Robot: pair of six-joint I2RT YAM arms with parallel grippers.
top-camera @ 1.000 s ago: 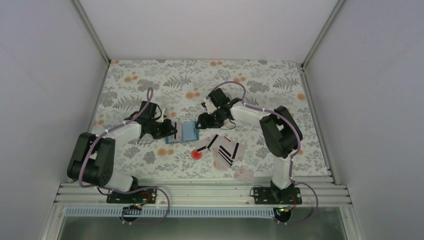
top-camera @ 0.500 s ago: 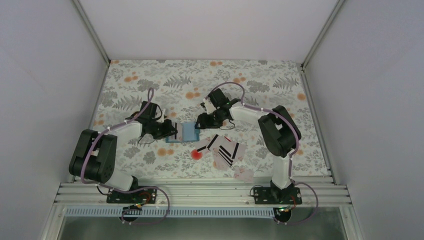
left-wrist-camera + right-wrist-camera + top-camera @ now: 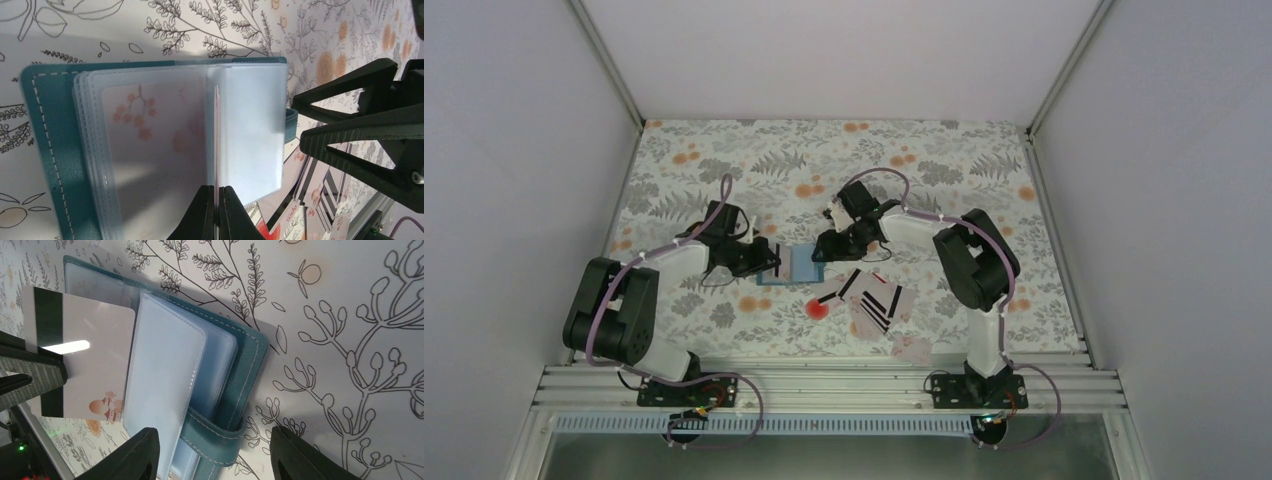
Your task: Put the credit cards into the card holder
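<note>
1. Loose credit cards (image 3: 876, 298) lie fanned on the floral surface (image 3: 724, 160) by a red spot (image 3: 817, 309), unmoved over the last second
2. The card holder (image 3: 796, 264) lies open mid-surface, unshifted; the left gripper (image 3: 216, 202) clamps a striped card (image 3: 95, 365) against its pages
3. Beyond, the right gripper (image 3: 214, 434) stands open astride the closing tab (image 3: 205, 441), its arm nudged leftward; sleeve contents blurred

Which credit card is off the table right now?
The pale black-striped card pinched in the left gripper over the open card holder; the others lie loose on the table.
</note>
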